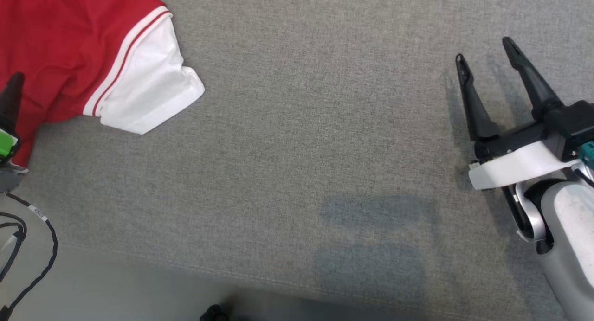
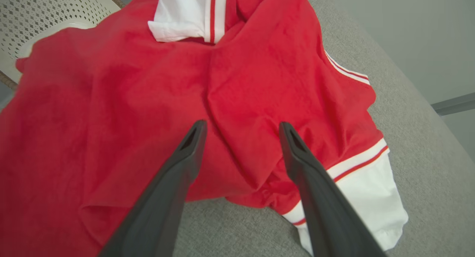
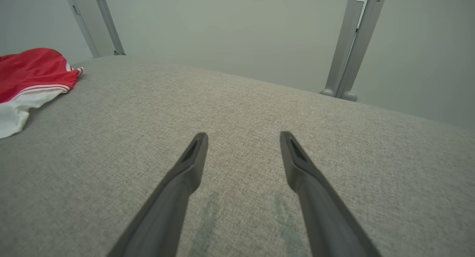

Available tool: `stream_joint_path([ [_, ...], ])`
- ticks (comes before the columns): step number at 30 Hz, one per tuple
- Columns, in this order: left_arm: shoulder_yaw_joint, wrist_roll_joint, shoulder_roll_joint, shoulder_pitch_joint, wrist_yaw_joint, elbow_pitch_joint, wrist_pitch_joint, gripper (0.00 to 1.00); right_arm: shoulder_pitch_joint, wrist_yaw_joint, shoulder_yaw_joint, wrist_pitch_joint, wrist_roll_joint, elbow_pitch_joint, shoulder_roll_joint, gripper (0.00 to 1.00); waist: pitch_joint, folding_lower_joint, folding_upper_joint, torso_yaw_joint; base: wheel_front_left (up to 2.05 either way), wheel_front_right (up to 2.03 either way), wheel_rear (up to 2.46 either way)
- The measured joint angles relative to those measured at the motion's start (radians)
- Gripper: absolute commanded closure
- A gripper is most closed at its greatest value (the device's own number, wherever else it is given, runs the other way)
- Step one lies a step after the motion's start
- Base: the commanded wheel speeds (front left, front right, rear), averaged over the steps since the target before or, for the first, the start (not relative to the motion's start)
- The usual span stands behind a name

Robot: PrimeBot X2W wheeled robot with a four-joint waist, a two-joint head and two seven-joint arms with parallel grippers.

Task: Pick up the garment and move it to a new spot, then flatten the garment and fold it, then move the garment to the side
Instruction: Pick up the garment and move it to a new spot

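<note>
At the far left of the head view we see the garment (image 1: 60, 42), a red shirt with white, red-striped sleeve ends, lying rumpled on the grey upholstered surface (image 1: 301, 149); one white sleeve (image 1: 148, 89) points toward the middle. The left gripper (image 2: 241, 127) hangs just above the shirt's near hem, its two dark fingers spread wide and holding nothing. In its wrist view the tips frame a raised fold of red cloth. We judge this stance to be the approach for the first pick-up, since a ridge gives the fingers something to pinch where flat fabric would not. Whether the tips touch the cloth we cannot tell. Beyond the shirt in that view a white perforated object (image 2: 44, 12) stands at the surface's edge, which suggests why the garment must go elsewhere: there seems too little room here to spread it. The middle of the surface is bare fabric, the likely new spot for laying out and folding. At the right, the right gripper (image 1: 484, 50) hovers low over this bare area, well apart from the shirt, its fingers likewise parted and empty; we read it as stationed where it can take a second edge once the shirt arrives. None of the task's steps appears done: the shirt is neither flattened nor folded.
</note>
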Motion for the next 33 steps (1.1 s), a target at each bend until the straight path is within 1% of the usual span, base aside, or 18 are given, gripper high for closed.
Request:
stream_joint_path([
  [3, 0.002, -0.009, -0.004, -0.03, 0.0, 0.023, 0.0, 0.0, -0.024, -0.004, -0.013, 0.009, -0.015, -0.022, -0.011, 0.0, 0.042, 0.0, 0.0, -0.006, 0.0, 0.0, 0.0],
  [6, 0.001, -0.018, -0.028, -0.065, -0.008, 0.051, 0.0, 0.0, -0.049, -0.004, -0.024, 0.017, -0.035, -0.033, -0.019, 0.0, 0.083, 0.0, 0.0, -0.01, 0.0, 0.0, 0.0],
  [8, 0.002, -0.026, -0.053, -0.088, -0.02, 0.07, -0.015, 1.0, -0.058, -0.005, -0.033, 0.016, -0.038, -0.032, -0.024, 0.0, 0.107, 0.0001, 0.0, -0.012, 0.0, 0.0, 0.0],
  [10, 0.003, -0.029, -0.059, -0.098, -0.028, 0.072, -0.023, 1.0, -0.063, -0.005, -0.035, 0.015, -0.038, -0.032, -0.024, 0.0, 0.118, 0.0, 0.0, -0.013, 0.0, 0.0, 0.0],
  [12, 0.001, -0.053, -0.065, -0.124, -0.056, 0.072, -0.023, 1.0, -0.074, -0.005, -0.039, 0.005, -0.039, -0.033, -0.023, 0.0, 0.134, 0.0001, 0.0, -0.013, 0.0, 0.0, 0.0],
  [15, -0.005, -0.067, -0.094, -0.153, -0.094, 0.069, -0.023, 1.0, -0.088, -0.005, -0.041, -0.012, -0.039, -0.028, -0.017, 0.0, 0.142, 0.0001, 0.0, -0.012, 0.0, 0.0, 0.0],
  [17, -0.021, -0.069, -0.099, -0.163, -0.128, 0.061, -0.02, 1.0, -0.088, -0.008, -0.041, -0.021, -0.039, -0.018, -0.007, 0.0, 0.136, 0.0, 0.0, -0.011, 0.0, 0.0, 0.0],
  [18, -0.031, -0.068, -0.097, -0.167, -0.137, 0.053, -0.019, 1.0, -0.088, -0.012, -0.041, -0.026, -0.037, -0.01, -0.003, 0.0, 0.131, 0.0, 0.0, -0.01, 0.0, 0.0, 0.0],
  [26, -0.076, -0.066, -0.095, -0.196, -0.158, -0.067, -0.017, 1.0, -0.086, -0.012, -0.021, -0.064, -0.025, 0.059, 0.042, 0.0, 0.082, 0.0001, 0.0, -0.008, 0.0, 0.0, 0.0],
  [28, -0.106, -0.059, -0.097, -0.197, -0.165, -0.115, -0.012, 1.0, -0.085, -0.012, -0.012, -0.078, -0.012, 0.079, 0.061, 0.0, 0.068, 0.0, 0.0, -0.01, 0.0, 0.0, 0.0],
  [33, -0.221, -0.051, -0.141, -0.199, -0.167, -0.249, 0.024, 1.0, -0.07, -0.012, 0.004, -0.109, 0.016, 0.128, 0.104, 0.0, 0.025, 0.0, 0.0, -0.022, 0.0, 0.0, 0.0],
])
